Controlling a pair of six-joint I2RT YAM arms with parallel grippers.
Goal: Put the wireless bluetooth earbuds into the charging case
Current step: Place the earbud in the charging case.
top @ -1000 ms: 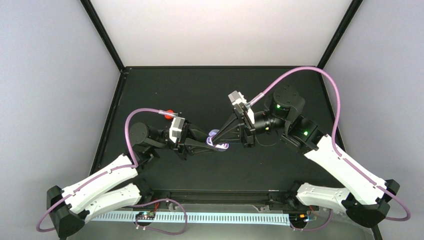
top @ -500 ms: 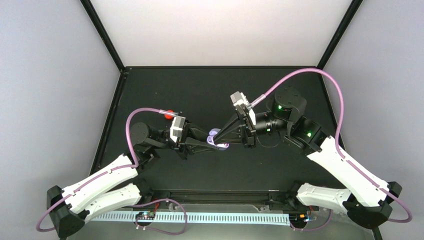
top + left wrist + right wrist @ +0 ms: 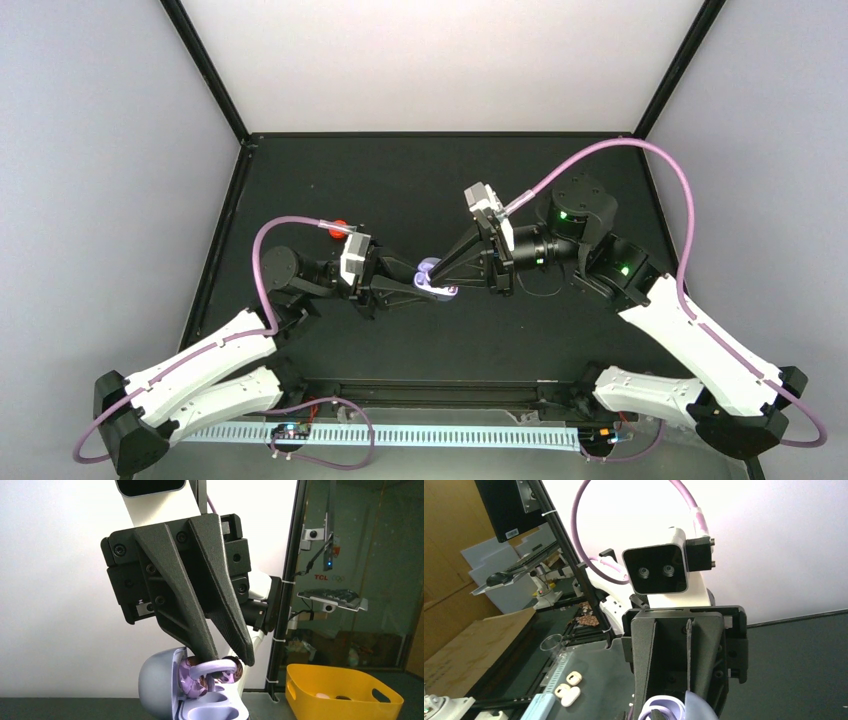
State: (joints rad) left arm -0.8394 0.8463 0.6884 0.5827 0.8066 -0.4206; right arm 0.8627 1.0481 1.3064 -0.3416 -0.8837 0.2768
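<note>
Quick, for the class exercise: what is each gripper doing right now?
Left gripper: closed, holding the charging case.
Right gripper: around the purple earbud; gripping or not cannot be told.

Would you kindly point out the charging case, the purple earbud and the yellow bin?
charging case [image 3: 156, 682], left wrist view, on its rounded open lid.
purple earbud [image 3: 215, 665], left wrist view, on its pale ear hook.
yellow bin [image 3: 336, 700], left wrist view, on its front wall.
</note>
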